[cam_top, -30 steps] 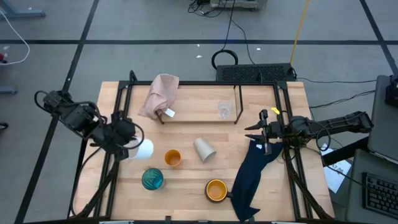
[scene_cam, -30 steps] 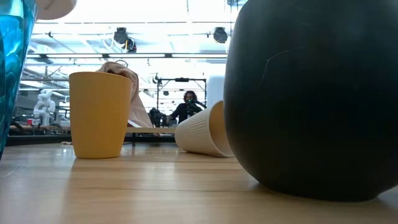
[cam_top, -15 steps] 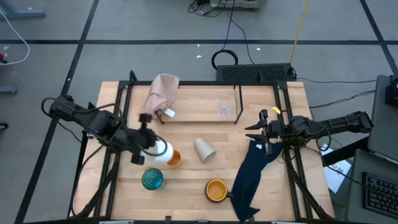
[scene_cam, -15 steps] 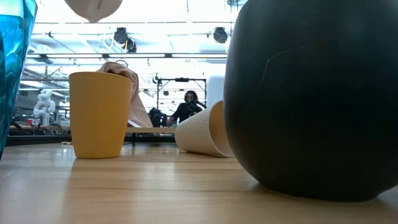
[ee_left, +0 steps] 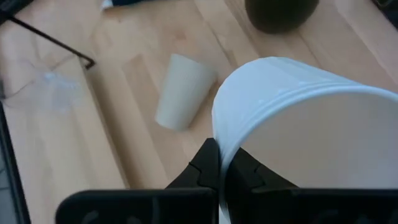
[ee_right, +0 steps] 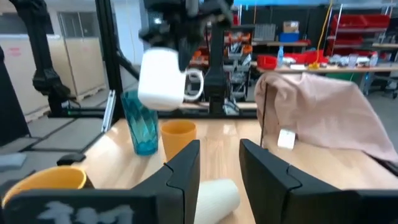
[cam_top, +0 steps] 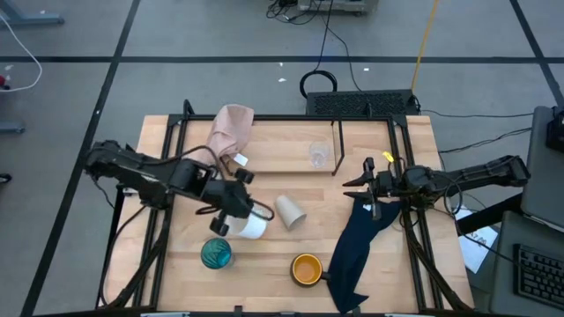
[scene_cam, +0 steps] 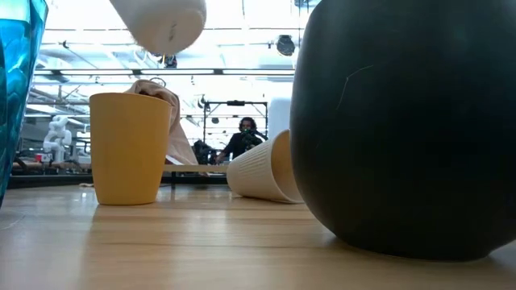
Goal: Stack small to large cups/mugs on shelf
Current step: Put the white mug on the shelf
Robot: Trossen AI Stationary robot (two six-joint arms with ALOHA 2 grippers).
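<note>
Your left claw [cam_top: 231, 204] is clamped on the white mug's [cam_top: 253, 225] rim, holding it above the tabletop [cam_top: 264, 264] over the small orange cup [scene_cam: 129, 147], the shelf [cam_top: 282, 145] at twelve o'clock, while your right claw [cam_top: 363, 187], fingers apart, waits at three o'clock.

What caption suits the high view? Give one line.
Left gripper carries white mug above the small orange cup.

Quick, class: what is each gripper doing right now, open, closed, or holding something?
Left gripper: closed on the rim of the white mug, held above the table.
Right gripper: open, holding nothing, over the navy cloth.
</note>
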